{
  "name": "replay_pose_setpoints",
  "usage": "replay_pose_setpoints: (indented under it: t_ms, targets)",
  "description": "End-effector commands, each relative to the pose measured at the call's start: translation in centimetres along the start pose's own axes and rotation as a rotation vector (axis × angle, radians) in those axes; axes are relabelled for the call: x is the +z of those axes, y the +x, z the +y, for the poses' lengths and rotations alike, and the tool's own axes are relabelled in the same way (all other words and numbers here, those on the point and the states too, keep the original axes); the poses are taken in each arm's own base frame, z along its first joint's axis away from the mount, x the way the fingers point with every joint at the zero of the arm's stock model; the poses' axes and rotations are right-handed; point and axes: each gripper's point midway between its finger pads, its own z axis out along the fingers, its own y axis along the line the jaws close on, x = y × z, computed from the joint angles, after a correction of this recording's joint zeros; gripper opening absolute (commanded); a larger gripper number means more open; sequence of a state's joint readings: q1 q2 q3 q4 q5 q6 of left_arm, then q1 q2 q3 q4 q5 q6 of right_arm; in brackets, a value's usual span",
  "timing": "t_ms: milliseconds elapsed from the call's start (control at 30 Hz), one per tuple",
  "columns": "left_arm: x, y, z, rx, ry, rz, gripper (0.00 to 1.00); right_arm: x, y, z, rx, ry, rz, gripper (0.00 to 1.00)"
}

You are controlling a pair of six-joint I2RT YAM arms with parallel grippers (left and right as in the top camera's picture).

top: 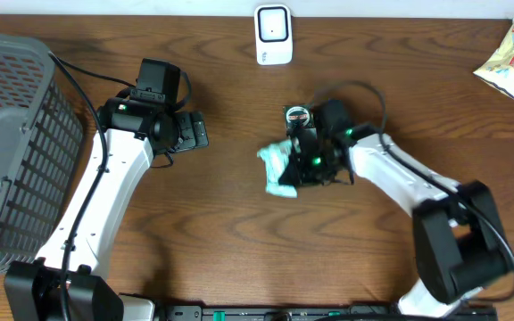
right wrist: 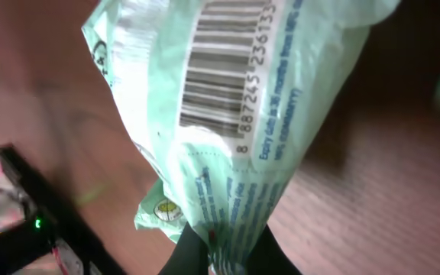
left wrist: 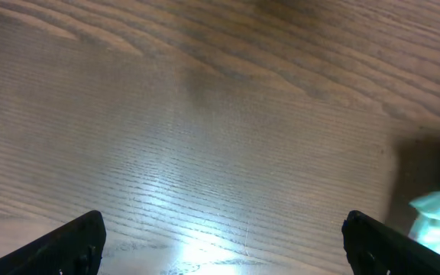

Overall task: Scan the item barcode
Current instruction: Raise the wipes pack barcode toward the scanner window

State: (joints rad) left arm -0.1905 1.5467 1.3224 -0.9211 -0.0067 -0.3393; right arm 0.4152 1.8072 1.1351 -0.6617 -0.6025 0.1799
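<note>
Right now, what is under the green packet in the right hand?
Brown wooden table and a dark package with a round label show around the green packet, which is pinched by the right hand. The patch directly beneath is covered by the packet itself.

White shell links on left arm (top: 105, 187), black joint housings, black base block at 8 o'clock in the overhead view. Black cable run along the links from wrist to base. Small green light on the wrist housing. Left tool (top: 200, 131) all black; fingers (left wrist: 75, 244) matte, flat, blunt-tipped. Right arm (top: 400, 178) built alike: white links, bulky black joint housing at 4 o'clock, green lights near the wrist, black cable arched over it. Right tool (right wrist: 228, 256) black, fingertips narrow and smooth.
</note>
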Motion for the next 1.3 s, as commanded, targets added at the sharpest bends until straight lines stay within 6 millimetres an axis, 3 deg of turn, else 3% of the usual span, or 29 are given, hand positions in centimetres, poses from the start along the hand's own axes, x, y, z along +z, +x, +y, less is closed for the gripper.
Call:
replay_pose_setpoints:
  t_ms: [0,133,267,433,500,667,867,1267]
  targets:
    - [-0.1,-0.2,0.4,0.002,-0.014,-0.003,0.98,-5.0,-3.3,4.2,-0.41,0.003,-0.141,0.01]
    - [-0.1,-0.2,0.4,0.002,-0.014,-0.003,0.98,-7.8,-5.1,5.5,-0.662,0.133,-0.25,0.01]
    - [-0.1,-0.2,0.4,0.002,-0.014,-0.003,0.98,-10.5,-7.6,5.9,-0.722,0.266,-0.385,0.01]
    - [-0.1,-0.2,0.4,0.002,-0.014,-0.003,0.98,-13.0,-9.7,7.9,-0.777,0.28,-0.529,0.01]
    - [-0.1,-0.2,0.4,0.002,-0.014,-0.003,0.98,-13.7,-10.1,8.5,-0.721,0.258,-0.574,0.01]
    - [-0.1,-0.2,0.4,0.002,-0.014,-0.003,0.97,-14.0,-10.5,9.1,-0.71,0.23,-0.6,0.01]
    - [-0.1,-0.2,0.4,0.002,-0.014,-0.003,0.98,-14.7,-11.4,10.1,-0.876,0.273,-0.648,0.01]
    - [-0.1,-0.2,0.4,0.002,-0.014,-0.003,0.98,-14.8,-11.8,10.9,-0.9,0.267,-0.675,0.01]
